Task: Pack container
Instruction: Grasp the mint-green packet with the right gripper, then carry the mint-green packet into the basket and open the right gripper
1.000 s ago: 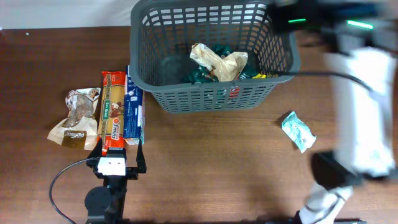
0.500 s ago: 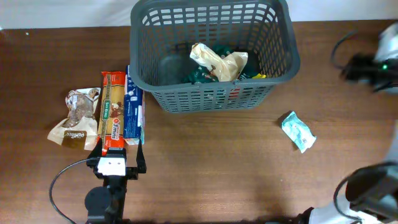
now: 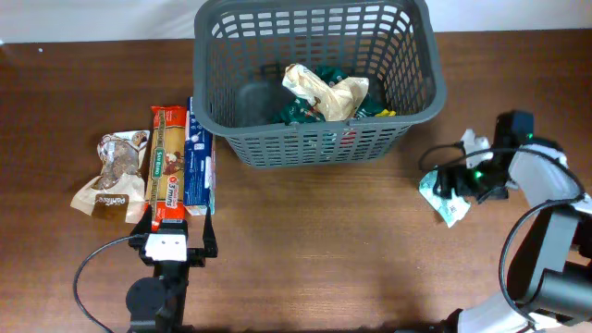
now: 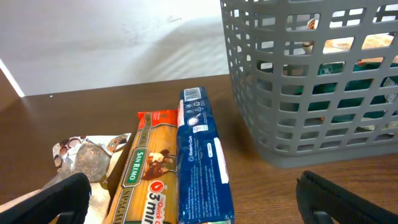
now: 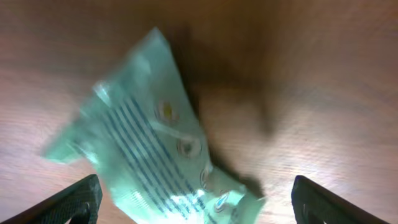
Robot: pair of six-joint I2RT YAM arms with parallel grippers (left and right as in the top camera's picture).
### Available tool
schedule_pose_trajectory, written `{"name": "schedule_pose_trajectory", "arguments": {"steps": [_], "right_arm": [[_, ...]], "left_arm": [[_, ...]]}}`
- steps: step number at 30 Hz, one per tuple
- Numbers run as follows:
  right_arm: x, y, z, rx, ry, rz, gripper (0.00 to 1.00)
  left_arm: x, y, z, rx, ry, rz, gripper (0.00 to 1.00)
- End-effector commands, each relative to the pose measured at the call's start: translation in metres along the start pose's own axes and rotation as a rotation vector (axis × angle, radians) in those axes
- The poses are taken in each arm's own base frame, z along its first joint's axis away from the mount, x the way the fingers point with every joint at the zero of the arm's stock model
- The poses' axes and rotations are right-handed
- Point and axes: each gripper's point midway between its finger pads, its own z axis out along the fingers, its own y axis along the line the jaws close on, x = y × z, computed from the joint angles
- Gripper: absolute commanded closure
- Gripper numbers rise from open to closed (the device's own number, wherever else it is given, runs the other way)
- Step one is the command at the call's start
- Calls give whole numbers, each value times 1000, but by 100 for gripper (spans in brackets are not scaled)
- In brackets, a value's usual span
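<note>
On the table (image 3: 305, 250), far left, lies a brown snack packet (image 3: 113, 176). Just beside it lie a spaghetti pack (image 3: 167, 180) and a blue box (image 3: 198, 166), side by side and touching. The left gripper (image 4: 193, 180) sits at their near ends, its jaws spread wide, holding nothing. The container (image 3: 314, 148) stands at the table's far middle with a crumpled beige packet (image 3: 324, 91) and green wrappers inside. To its right a teal packet (image 3: 442, 194) lies flat on the table. The right gripper (image 5: 196, 186) is over it, jaws spread wide on either side. The blurred wrist view does not show whether they touch.
</note>
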Motion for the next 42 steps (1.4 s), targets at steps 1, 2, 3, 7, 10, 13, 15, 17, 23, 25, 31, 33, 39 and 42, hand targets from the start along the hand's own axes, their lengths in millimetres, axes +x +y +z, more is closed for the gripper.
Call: {"name": "schedule_pose_trajectory", "arguments": {"steps": [1, 2, 3, 7, 10, 13, 15, 17, 23, 25, 31, 33, 39, 42], "right_arm": [[12, -2, 11, 14, 24, -14, 7], [15, -2, 14, 12, 30, -10, 9], [16, -2, 17, 11, 35, -9, 15], [22, -4, 26, 14, 63, 31, 77], [20, -6, 30, 17, 60, 75, 96], [7, -9, 23, 27, 23, 133, 97], [-19, -13, 0, 37, -33, 168, 96], [-47, -15, -33, 49, -93, 164, 97], [-142, 10, -208, 27, -431, 72, 96], [-159, 31, -264, 14, -560, 16, 96], [-172, 133, -388, -28, -881, -286, 96], [-169, 177, -401, -77, -928, -428, 96], [-180, 261, -347, -150, -841, -687, 96], [-200, 284, -296, -186, -756, -719, 96]], "left_arm": [[2, -2, 0, 12, -2, 13, 1], [2, -2, 0, 12, -2, 13, 1], [2, -2, 0, 12, -2, 13, 1], [2, -2, 0, 12, -2, 13, 1], [2, -2, 0, 12, -2, 13, 1], [2, -2, 0, 12, -2, 13, 1], [2, -2, 0, 12, -2, 13, 1], [2, -2, 0, 12, -2, 13, 1], [2, -2, 0, 12, -2, 13, 1], [2, -2, 0, 12, -2, 13, 1], [2, -2, 0, 12, -2, 13, 1], [2, -2, 0, 12, -2, 13, 1], [2, -2, 0, 12, -2, 13, 1], [2, -2, 0, 12, -2, 13, 1]]}}
